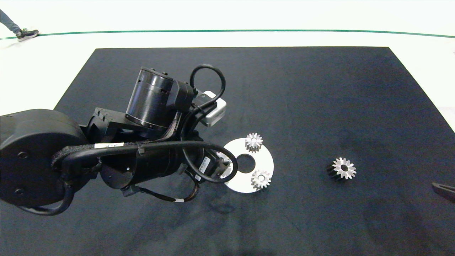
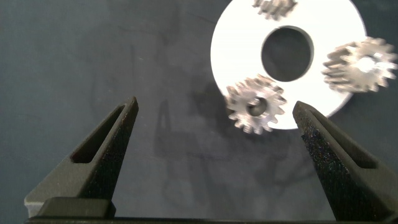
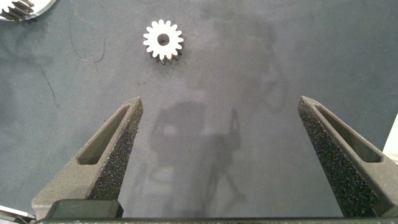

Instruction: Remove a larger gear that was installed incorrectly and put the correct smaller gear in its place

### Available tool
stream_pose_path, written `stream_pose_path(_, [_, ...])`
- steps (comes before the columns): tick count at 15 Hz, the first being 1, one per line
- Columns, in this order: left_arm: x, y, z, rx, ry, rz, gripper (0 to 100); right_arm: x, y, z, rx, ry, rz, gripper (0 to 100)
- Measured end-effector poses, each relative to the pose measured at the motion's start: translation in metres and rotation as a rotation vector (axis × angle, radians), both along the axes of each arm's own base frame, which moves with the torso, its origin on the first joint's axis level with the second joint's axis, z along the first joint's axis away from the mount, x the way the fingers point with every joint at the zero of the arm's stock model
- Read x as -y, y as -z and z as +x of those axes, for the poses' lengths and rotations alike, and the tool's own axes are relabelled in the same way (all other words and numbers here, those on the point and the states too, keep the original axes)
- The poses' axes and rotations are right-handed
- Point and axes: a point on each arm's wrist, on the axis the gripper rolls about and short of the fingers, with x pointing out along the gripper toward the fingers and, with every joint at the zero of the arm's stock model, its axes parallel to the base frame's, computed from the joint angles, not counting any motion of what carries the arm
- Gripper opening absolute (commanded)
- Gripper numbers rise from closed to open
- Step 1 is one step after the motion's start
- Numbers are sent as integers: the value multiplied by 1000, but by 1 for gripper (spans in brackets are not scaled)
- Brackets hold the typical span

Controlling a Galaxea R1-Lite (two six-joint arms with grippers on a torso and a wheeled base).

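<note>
Left gripper: spread wide, empty — above white ring-shaped plate, beside small silver blunt-toothed gear.
Right gripper: wide open, empty.
Star-toothed dark-flanked silver gear: alone on black mat — well apart from plate.

Three gears on disc; larger gear right

A black mat covers the surface, whose pale border shows around it. On the mat lies a white round disc with a hole in its middle. Three small silver gears stand on the disc, well apart. Beyond the surface a green line crosses the pale floor, and a person's shoe shows at the far corner.
</note>
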Motion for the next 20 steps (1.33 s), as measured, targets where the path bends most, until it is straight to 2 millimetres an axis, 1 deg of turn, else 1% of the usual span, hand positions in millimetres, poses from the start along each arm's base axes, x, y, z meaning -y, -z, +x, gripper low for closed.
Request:
stream_pose_path(8, [-9, 5, 16, -3, -33, 30, 100, 0, 2, 0, -8, -4, 1, 100])
stream_pose_path(13, [-4, 0, 22, 13, -33, 19, 100, 0, 3, 1, -11, -7, 2, 100])
stream_pose_path(17, [-1, -1, 23, 16, -27, 17, 100, 0, 3, 1, -10, -7, 2, 100])
stream_pose_path(20, [-4, -7, 19, 26, -28, 8, 100, 0, 2, 0, -6, -8, 3, 100])
